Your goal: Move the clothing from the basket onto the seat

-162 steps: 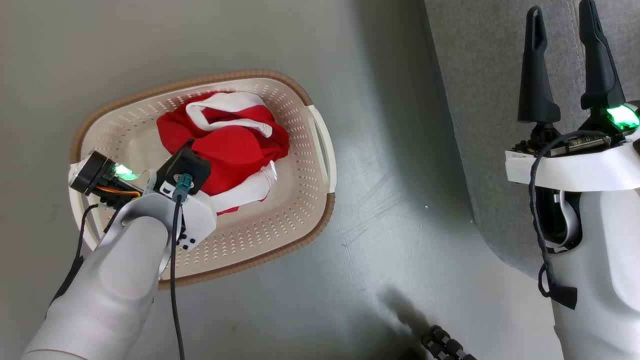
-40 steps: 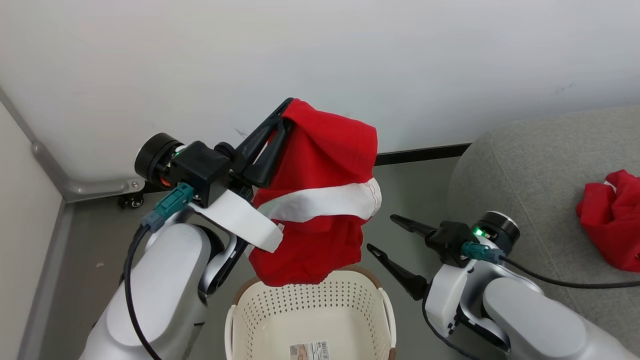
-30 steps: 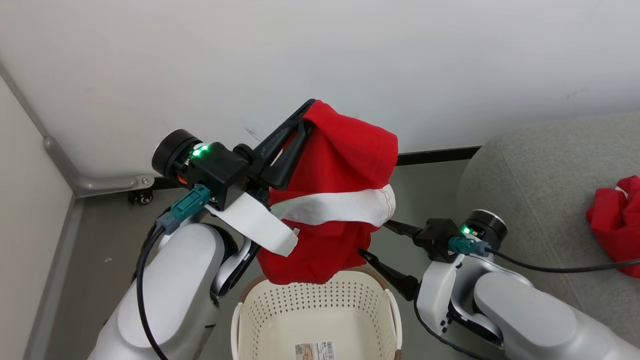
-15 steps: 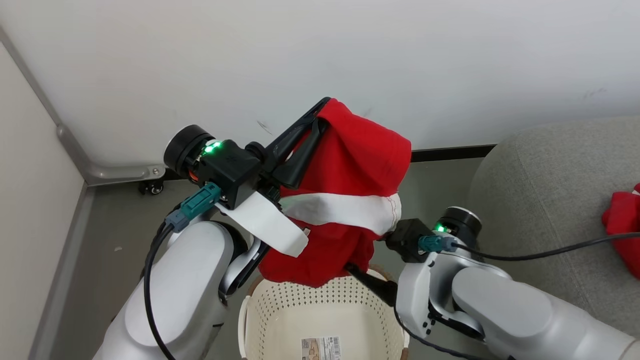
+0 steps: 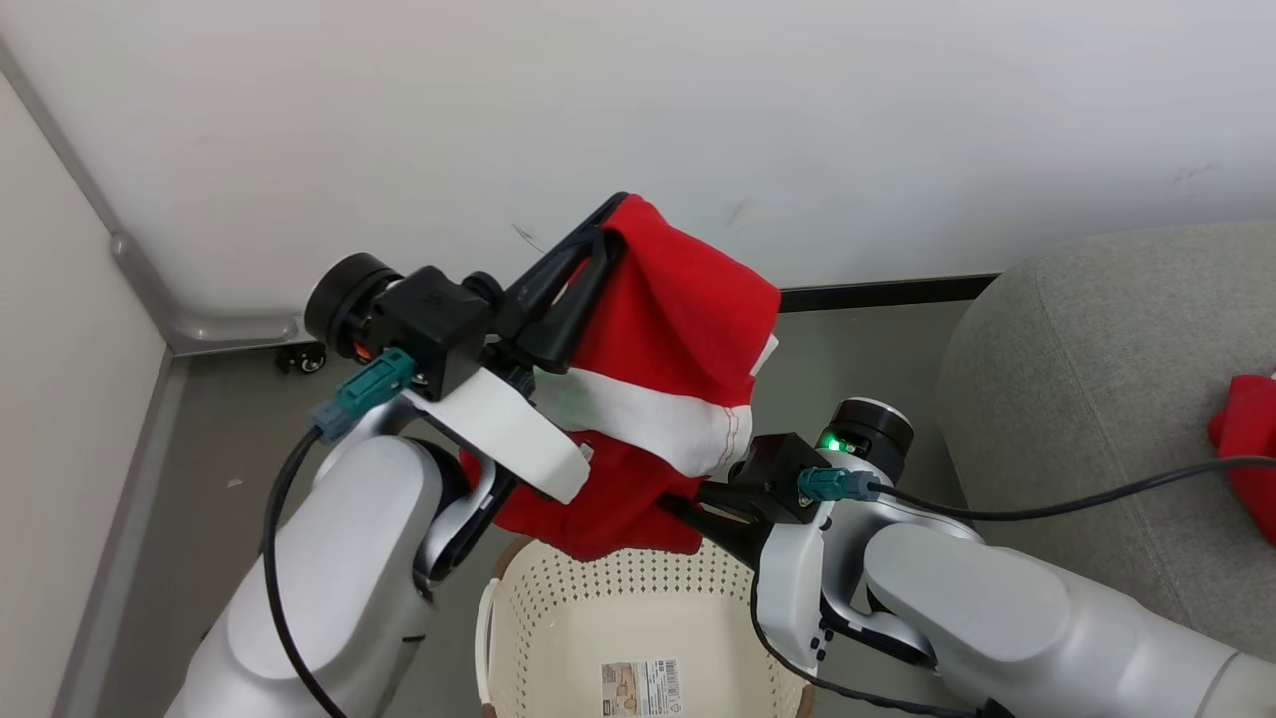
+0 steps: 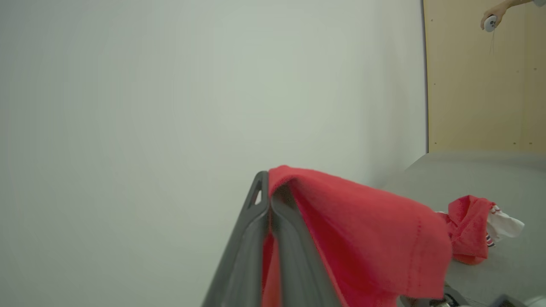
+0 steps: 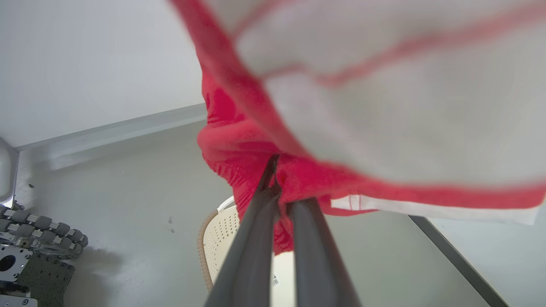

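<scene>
The light-grey seat [image 5: 1087, 399] is standing to the right of the basket [image 5: 558, 638]. A second red garment [image 5: 1246, 439] is lying on its cushion, well apart from the basket. The cream basket is sitting on the grey floor [image 5: 219, 419], with the label [image 5: 643, 688] showing on its bare bottom. The clothing [image 5: 688, 319], red with a white band [image 5: 648, 419], is hanging in the air above the basket's far rim, its lowest fold just over that rim. The left end effector [image 5: 605, 221] is reaching high above the basket with its fingers pressed together on the top fold, so the fabric is draping down from them. The right end effector [image 7: 281, 187] is coming in from the basket's right side. Its fingers are pinching the lower red hem beneath the white band, just above the rim.
</scene>
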Motion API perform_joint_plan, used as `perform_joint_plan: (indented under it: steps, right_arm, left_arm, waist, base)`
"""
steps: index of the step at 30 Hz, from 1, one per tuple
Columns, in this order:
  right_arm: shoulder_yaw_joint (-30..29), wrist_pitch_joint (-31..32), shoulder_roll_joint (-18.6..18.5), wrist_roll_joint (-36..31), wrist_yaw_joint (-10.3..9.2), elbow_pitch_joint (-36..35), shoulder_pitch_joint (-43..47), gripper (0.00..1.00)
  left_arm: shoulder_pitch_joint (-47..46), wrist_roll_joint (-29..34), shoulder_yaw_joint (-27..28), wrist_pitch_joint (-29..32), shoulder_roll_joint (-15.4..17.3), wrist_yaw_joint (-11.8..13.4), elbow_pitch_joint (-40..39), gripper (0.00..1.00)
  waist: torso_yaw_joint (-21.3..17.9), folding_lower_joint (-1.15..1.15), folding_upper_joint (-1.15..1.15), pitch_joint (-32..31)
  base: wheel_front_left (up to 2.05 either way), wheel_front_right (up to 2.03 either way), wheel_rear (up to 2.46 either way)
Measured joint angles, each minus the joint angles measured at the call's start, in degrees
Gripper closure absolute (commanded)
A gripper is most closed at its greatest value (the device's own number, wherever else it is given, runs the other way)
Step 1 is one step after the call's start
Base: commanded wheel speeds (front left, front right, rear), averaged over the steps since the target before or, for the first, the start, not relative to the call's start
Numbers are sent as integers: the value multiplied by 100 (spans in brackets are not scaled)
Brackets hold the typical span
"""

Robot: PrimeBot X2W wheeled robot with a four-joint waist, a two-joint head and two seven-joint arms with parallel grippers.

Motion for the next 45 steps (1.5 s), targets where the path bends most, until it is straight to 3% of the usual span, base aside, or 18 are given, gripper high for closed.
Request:
perform_joint_plan:
  steps: [16, 22, 29, 40, 42, 43, 44, 45]
  right_arm:
    - [-19, -590, -290, 46, 0, -283, 18, 100]
    - [-60, -806, -419, 367, 0, -308, 60, 100]
    - [-1039, -862, -655, 739, -1, -299, 260, 100]
    - [-2867, -864, -889, 547, -1, -846, 404, 100]
    - [-3115, -864, -910, 463, -1, -913, 506, 100]
    - [-3223, -864, -917, 403, -1, -955, 567, 100]
    - [-3332, -864, -923, 367, -1, -988, 632, 100]
    - [-3440, -864, -929, 337, -1, -1013, 701, 100]
  left_arm:
    - [79, -101, 390, 2, 318, 111, 649, 100]
    - [270, -142, 460, -83, 431, 124, 787, 100]
    - [558, -241, 465, -200, 431, 142, 869, 100]
    - [794, -308, 346, -253, 426, 100, 879, 100]
    - [811, -330, 303, -257, 425, 94, 877, 77]
    - [825, -332, 292, -258, 420, 51, 872, 58]
    - [835, -332, 275, -258, 414, 51, 871, 45]
    - [839, -332, 244, -258, 417, 49, 871, 15]
  waist:
    - [-290, 0, 0, 104]
    - [-413, 0, 0, 134]
    - [-557, 0, 0, 148]
    - [-705, 0, 0, 161]
    - [-724, 0, 0, 152]
    - [-732, 0, 0, 145]
    - [-738, 0, 0, 137]
    - [-745, 0, 0, 129]
  base:
    - [0, 0, 0]
    - [0, 0, 0]
    - [0, 0, 0]
    - [0, 0, 0]
    - [0, 0, 0]
    - [0, 0, 0]
    - [0, 0, 0]
    - [0, 0, 0]
